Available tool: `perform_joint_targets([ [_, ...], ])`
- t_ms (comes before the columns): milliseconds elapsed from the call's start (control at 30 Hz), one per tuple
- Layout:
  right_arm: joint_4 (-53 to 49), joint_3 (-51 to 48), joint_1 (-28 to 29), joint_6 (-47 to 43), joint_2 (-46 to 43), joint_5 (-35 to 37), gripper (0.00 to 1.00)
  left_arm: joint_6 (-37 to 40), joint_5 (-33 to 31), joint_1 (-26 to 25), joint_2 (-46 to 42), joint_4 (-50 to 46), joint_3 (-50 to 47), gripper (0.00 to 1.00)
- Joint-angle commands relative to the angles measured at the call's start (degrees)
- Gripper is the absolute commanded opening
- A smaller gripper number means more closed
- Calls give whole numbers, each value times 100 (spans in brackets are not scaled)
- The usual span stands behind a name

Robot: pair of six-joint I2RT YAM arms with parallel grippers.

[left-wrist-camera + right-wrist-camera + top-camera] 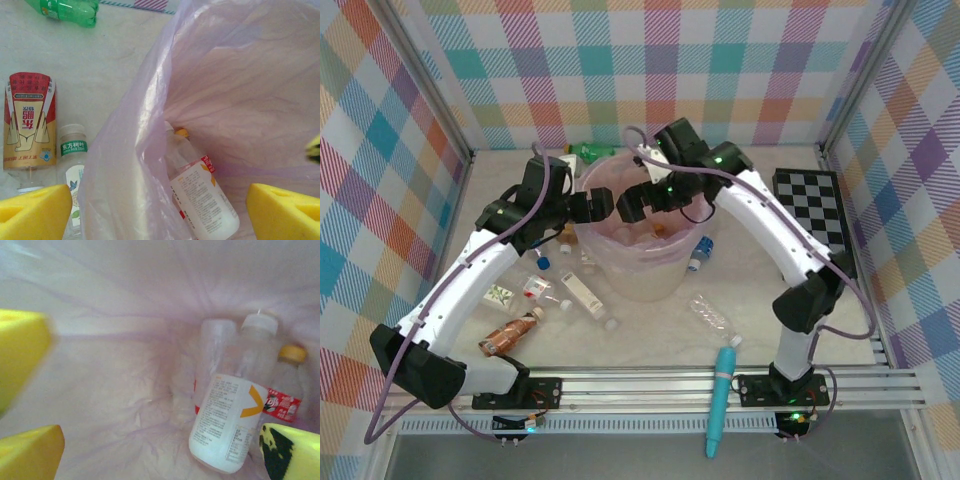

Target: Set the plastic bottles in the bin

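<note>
The bin, lined with a pink bag, sits mid-table. In the right wrist view, 3 bottles lie on its bottom:
- The white-labelled bottle has its neck toward 12 o'clock.
- The red-labelled bottle, orange-capped, touches it on the 3 o'clock side.
- The clear bottle is partly hidden behind it at 11 o'clock.

Above them, inside the bag, the right gripper has its pads spread wide with nothing between them. The white-labelled bottle lies below, nearer the 3 o'clock pad.

The left gripper is likewise spread and holds nothing. It straddles the bag's edge, with the white-labelled bottle inside the bag just right of its midline. The gold-labelled bottle and the green-banded bottle lie outside on the table by the 9 o'clock pad.

From above, both claws face each other over the bin.

Bottles on the table around the bin:
- 11 o'clock: the green bottle.
- 3 o'clock: the blue-labelled bottle, just beside the wall.
- 4 o'clock: the crumpled clear bottle.
- 8 o'clock: the copper-brown bottle, beyond a loose cluster.

The teal tube lies at 5 o'clock, over the near rail. The checkered board lies at 2 o'clock.
</note>
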Motion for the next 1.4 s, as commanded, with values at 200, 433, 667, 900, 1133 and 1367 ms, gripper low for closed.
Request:
perform_joint_targets([
  [200,466,-413,-440,-61,-1674,365,99,107,-32,-42,-4,-113,129,90],
  [433,-30,-1133,-1264,271,-2597,1088,99,141,-23,-45,70,-131,160,90],
  [667,-677,-2555,-1288,269,-3474,1588,99,158,-23,-48,161,-144,201,90],
  [900,-809,-4155,-1292,606,-4102,1322,100,168,-40,-47,198,-193,200,91],
  [1133,-235,-5660,-1284,1038,-4226,612,99,256,219,-44,188,-193,199,90],
  [1367,667,-6870,-1259,1378,-4090,-136,99,570,488,-46,250,-553,403,90],
])
